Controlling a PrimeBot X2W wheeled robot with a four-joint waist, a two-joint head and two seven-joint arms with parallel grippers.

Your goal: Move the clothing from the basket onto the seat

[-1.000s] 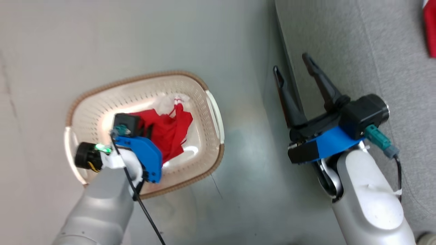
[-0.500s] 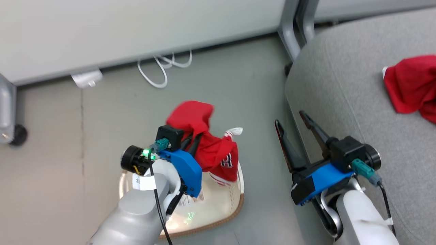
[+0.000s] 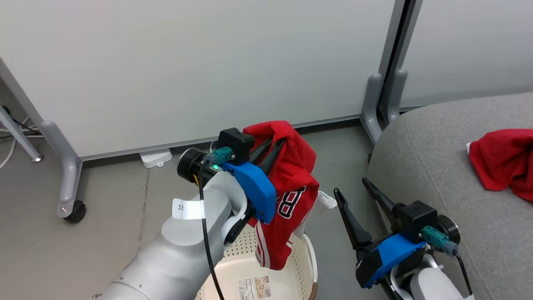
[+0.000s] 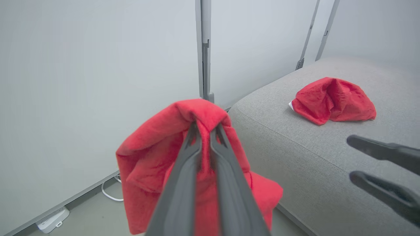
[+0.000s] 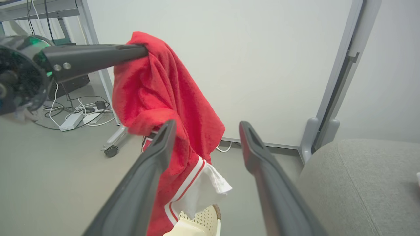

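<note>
Above basket (image 3: 310, 258), my left claw (image 3: 275, 146) pinches red garment (image 3: 291, 183); dangling hem may catch there swinging to seat (image 3: 437, 146), 3 o'clock. Right claw (image 3: 351, 186) wide, empty.

We see red jersey (image 3: 293, 179), white trim and dark letter, hanging draped, top fold pinched in left gripper (image 3: 278, 143), hem over basket (image 3: 309, 254). Basket cream, perforated, upright on floor. We see second red garment (image 3: 501, 160) crumpled on grey seat (image 3: 433, 141), well in from its rounded edge.
</note>
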